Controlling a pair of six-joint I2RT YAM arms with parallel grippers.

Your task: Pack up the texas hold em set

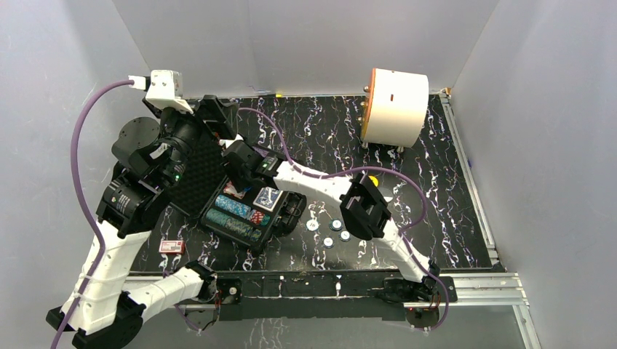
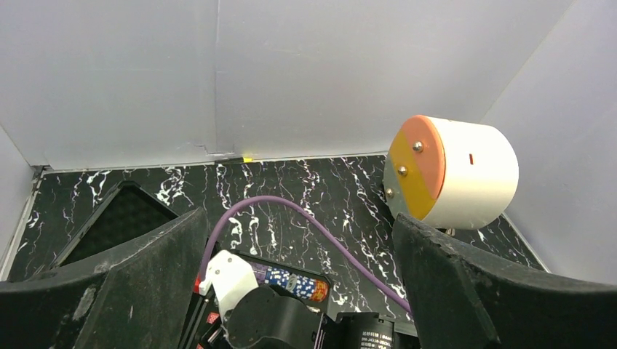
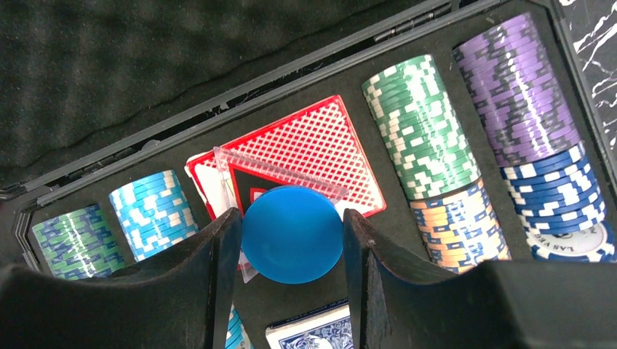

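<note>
while the left gripper (image 2: 300,218) is gaping empty, the right gripper (image 3: 291,218), half-closed, is pinching a blue round button (image 3: 291,243) at lower centre, overlapping the red card deck (image 3: 327,145).

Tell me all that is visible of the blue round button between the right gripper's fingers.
The blue round button is a plain flat disc, smooth like plastic, no mark on the face shown. Its face is turned to the wrist camera, and the two black fingers of the right gripper clamp it at opposite sides of its rim. It is over the open case, above the red card deck; whether it touches the deck cannot be told.
</note>
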